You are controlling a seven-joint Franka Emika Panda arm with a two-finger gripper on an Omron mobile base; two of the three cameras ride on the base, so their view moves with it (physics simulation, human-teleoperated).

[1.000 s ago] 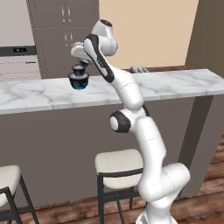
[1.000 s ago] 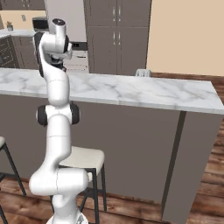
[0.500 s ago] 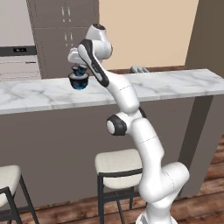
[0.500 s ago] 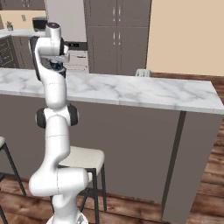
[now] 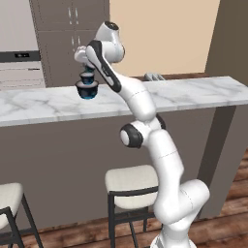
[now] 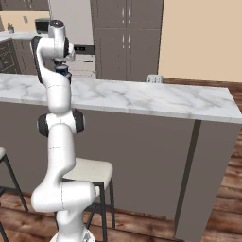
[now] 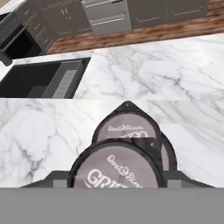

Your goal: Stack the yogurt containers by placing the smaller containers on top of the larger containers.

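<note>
My gripper (image 5: 87,71) is shut on the smallest yogurt container (image 5: 87,77), a dark cup with a pale top. It holds the cup upright, above the medium one, which is seen between it and the largest yogurt container (image 5: 87,91), which stands on the marble counter (image 5: 169,94) with its blue base showing. I cannot tell whether the two cups touch. In the hand view the held cup's printed lid (image 7: 116,168) sits between my fingertips (image 7: 57,177), and the larger cup's lid (image 7: 127,127) shows just beyond it. From the right base view the gripper (image 6: 63,71) is partly hidden behind my arm.
A dark sink (image 7: 39,78) is set into the counter to the left of the cups in the hand view. A small grey object (image 5: 154,76) lies at the counter's far edge. Stools (image 5: 131,181) stand below the counter, and cabinets and an oven stand behind it.
The hand has risen a little with the smallest cup, to above the medium cup's top. The largest cup has stayed in place.
</note>
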